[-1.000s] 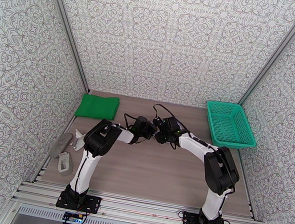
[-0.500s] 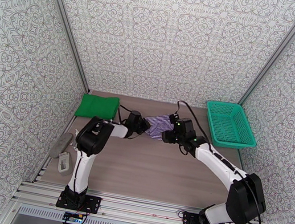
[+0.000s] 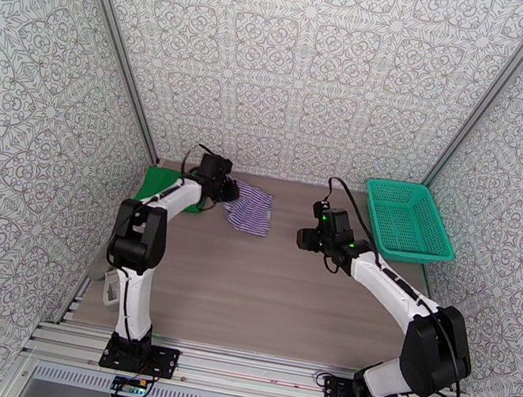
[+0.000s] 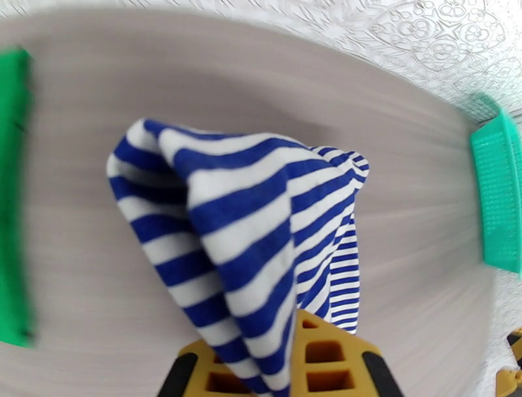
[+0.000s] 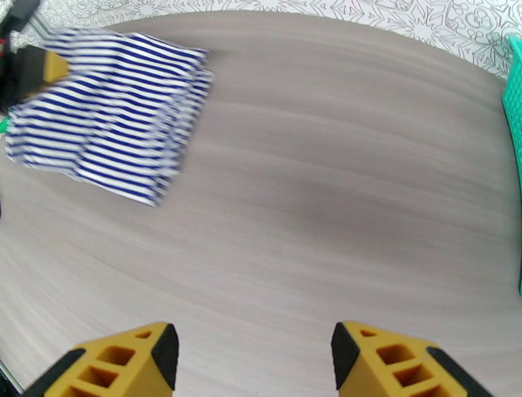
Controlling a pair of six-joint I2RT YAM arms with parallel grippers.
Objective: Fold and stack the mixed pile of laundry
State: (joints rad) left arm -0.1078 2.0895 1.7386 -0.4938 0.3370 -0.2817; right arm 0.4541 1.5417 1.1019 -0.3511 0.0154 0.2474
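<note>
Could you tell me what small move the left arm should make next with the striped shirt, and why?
Probably carry it a little further left and lower it onto the green cloth. The left gripper is shut on the striped shirt, which hangs just right of the green cloth, while the right gripper is open, well apart.

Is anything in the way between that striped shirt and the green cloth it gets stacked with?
Nothing visible does. The left gripper holds the striped shirt just right of the green cloth, and bare table lies between them.
</note>
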